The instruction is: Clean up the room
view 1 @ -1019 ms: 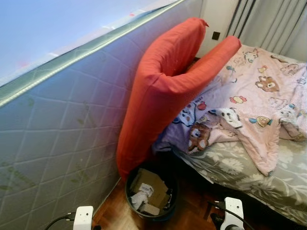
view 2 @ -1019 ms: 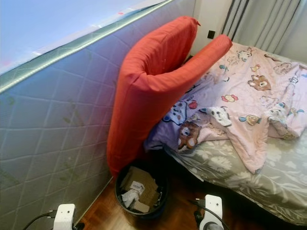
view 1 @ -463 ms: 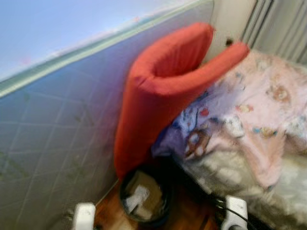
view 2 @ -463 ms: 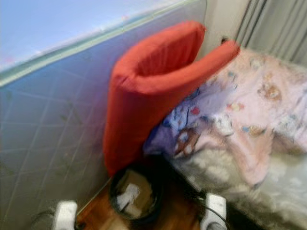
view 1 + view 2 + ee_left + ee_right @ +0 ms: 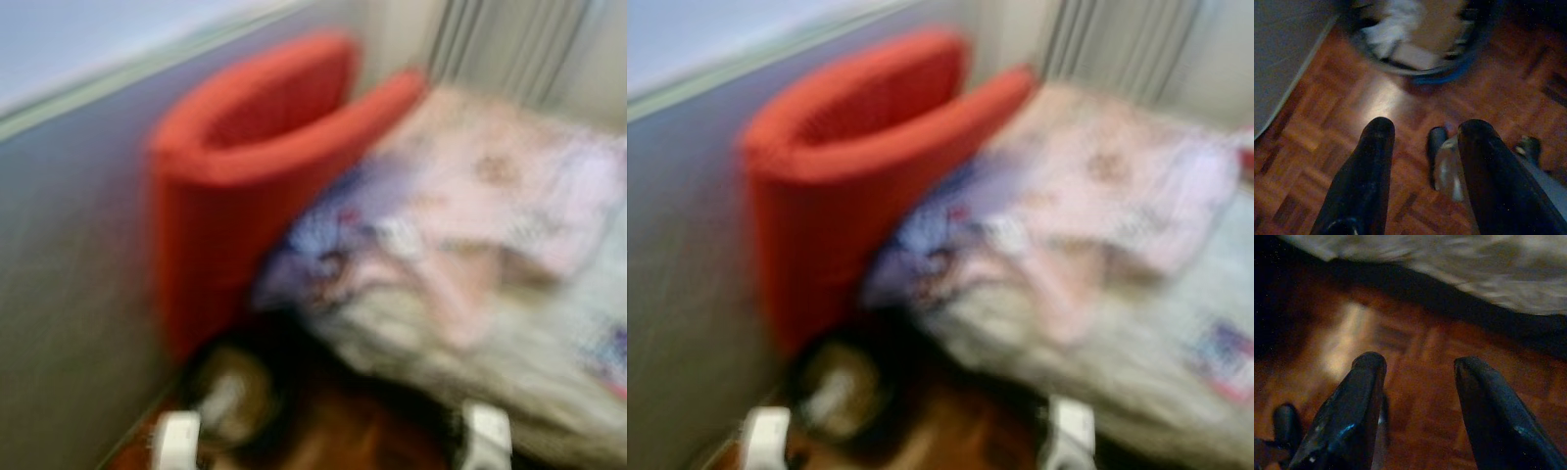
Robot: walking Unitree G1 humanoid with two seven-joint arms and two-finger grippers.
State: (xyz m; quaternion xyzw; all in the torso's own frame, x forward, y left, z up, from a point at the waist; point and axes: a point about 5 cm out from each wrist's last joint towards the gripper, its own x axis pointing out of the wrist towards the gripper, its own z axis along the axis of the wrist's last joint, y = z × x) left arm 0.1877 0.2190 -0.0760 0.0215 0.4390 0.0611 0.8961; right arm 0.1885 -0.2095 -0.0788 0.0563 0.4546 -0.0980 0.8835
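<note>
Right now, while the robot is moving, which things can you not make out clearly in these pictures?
- Blanket print: head views, motion blur.
- Waste bin contents: left wrist view shows pale scraps, smeared; its far rim is cut off by the edge.
- Under the bed: right wrist view, deep shadow.
- Red cushion: its lower end is blurred into the bin.
- Left gripper and right gripper: both open, empty.

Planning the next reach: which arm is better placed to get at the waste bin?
Probably the left. The left gripper hangs open over the floor just short of the bin; the right gripper faces the bed.
</note>
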